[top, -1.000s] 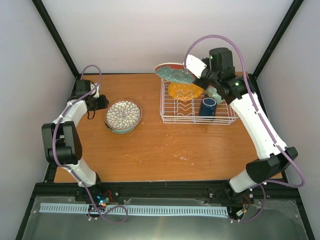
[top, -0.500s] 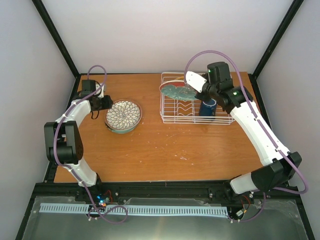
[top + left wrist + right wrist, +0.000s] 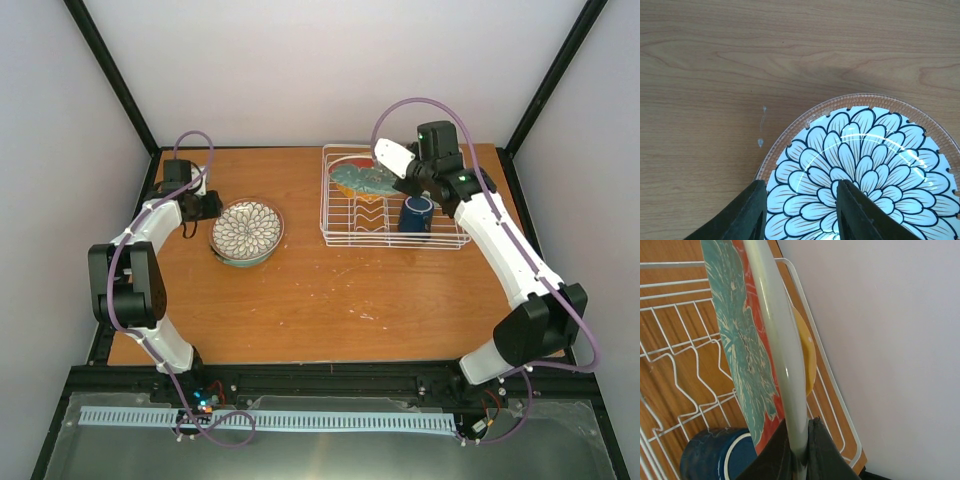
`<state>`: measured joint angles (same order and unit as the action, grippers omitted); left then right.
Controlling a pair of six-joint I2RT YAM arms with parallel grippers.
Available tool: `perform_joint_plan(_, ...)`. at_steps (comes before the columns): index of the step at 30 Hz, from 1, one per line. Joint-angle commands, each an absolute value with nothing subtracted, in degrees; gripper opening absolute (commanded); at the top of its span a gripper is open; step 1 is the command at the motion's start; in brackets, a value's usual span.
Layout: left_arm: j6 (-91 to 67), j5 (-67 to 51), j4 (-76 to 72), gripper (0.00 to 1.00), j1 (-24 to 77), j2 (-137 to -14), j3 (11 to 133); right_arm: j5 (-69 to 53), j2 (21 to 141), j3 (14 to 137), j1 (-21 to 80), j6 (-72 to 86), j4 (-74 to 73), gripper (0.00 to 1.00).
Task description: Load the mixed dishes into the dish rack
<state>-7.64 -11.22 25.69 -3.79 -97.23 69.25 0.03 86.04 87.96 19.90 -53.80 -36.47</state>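
The white wire dish rack (image 3: 340,225) stands at the back right of the table. My right gripper (image 3: 400,178) is shut on the rim of the red plate with teal flower (image 3: 362,180) and holds it on edge over the rack's back slots; the plate also shows in the right wrist view (image 3: 747,350). The orange-yellow plate (image 3: 807,355) stands behind it. The dark blue mug (image 3: 415,213) sits in the rack. My left gripper (image 3: 212,206) is open over the near rim of the white floral-patterned plate (image 3: 246,229), which rests on the pale teal bowl (image 3: 240,260). The green bowl is hidden.
The back wall stands close behind the rack. Black frame posts rise at the back corners. The wooden table (image 3: 330,300) stretches between the plate and the rack, with small white specks near the front.
My right gripper has lowered the red plate from above the rack's back edge down into the rack. My left gripper moved slightly toward the floral plate, then stayed.
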Motion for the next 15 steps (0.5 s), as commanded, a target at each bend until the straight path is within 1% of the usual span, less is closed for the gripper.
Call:
perform_joint_plan(1,-7.6,-10.22,25.15,0.39,-3.52,-98.24,70.47,-3.59,86.69,90.71,19.42,-53.25,-25.09,0.03)
perform_joint_plan(15,-6.86,-8.47,24.92,0.39,-3.52,-98.51,70.28,-6.34,88.83,86.73,18.08,-53.91,-22.72,0.03)
